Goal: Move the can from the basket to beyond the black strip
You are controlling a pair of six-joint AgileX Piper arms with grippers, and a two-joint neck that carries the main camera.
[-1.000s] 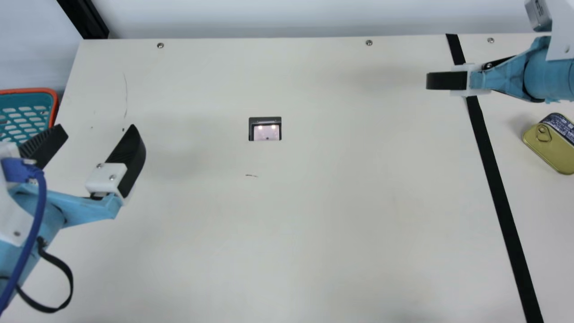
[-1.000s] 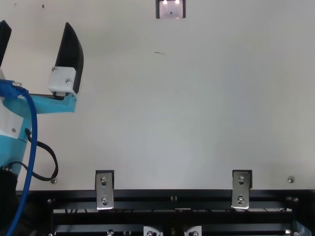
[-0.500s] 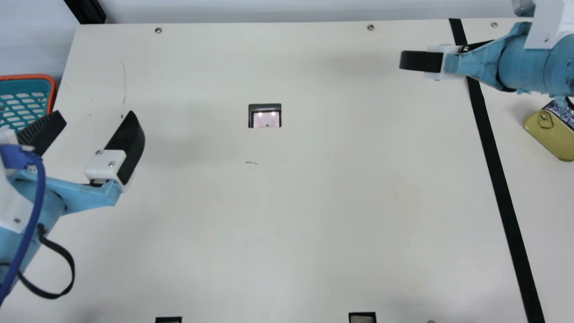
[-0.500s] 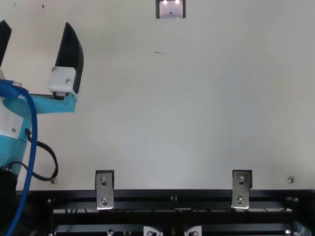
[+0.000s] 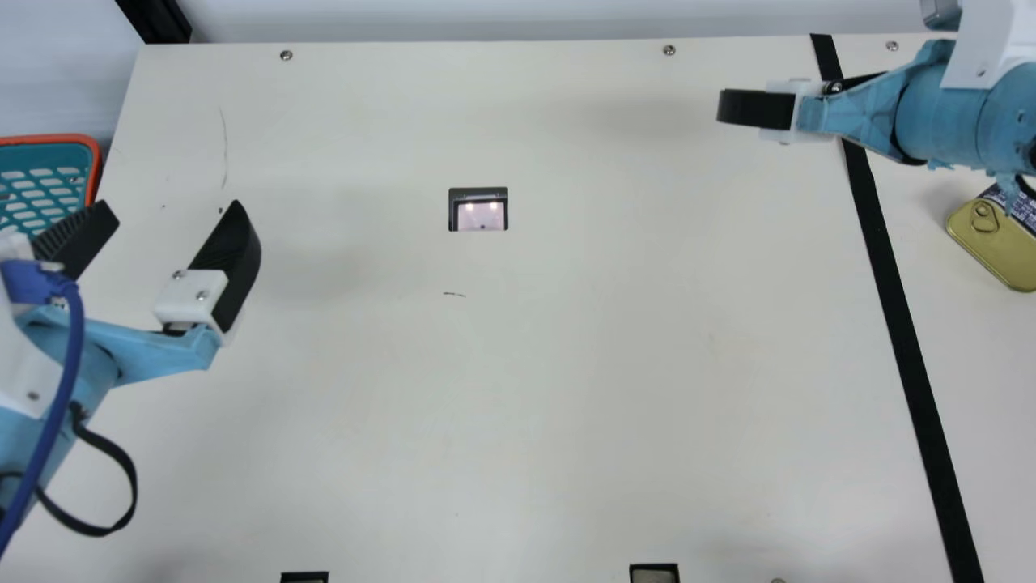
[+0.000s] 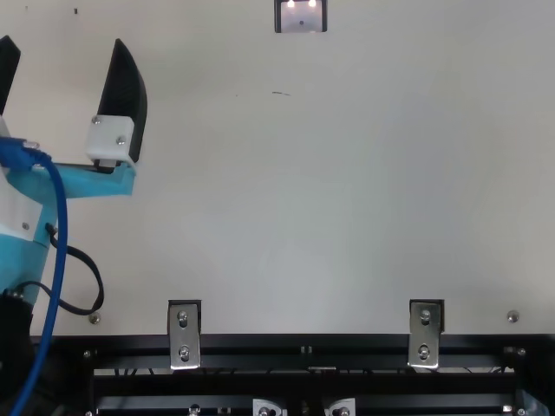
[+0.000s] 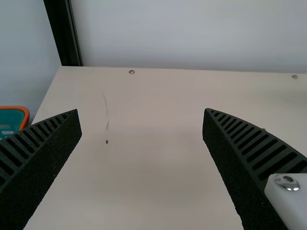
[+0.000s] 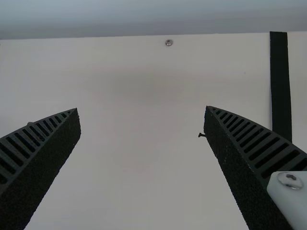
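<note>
In the main view my left gripper (image 5: 168,212) stands open over the table's left part, near the basket (image 5: 48,140), which has an orange rim and teal mesh. My left gripper (image 7: 141,115) has widely parted fingers in its wrist view, with bare table between them. At the far right my right gripper (image 5: 719,106) points left, its arm crossing the black strip (image 5: 898,320). The right wrist view shows my right gripper (image 8: 142,111) open and holding nothing. A gold can (image 5: 994,247) lies right of the strip, partly covered by the right arm.
A small dark-framed recess (image 5: 478,210) is set into the cream table (image 5: 566,364). A black post (image 5: 155,20) stands behind the far left corner. Metal brackets (image 6: 184,336) line the near edge, and a blue cable (image 5: 69,364) runs along the left arm.
The main camera has tilted, shifting its whole picture upward. My right gripper has moved left, a little toward the far edge. The left arm has stayed almost still, and the can has not moved.
</note>
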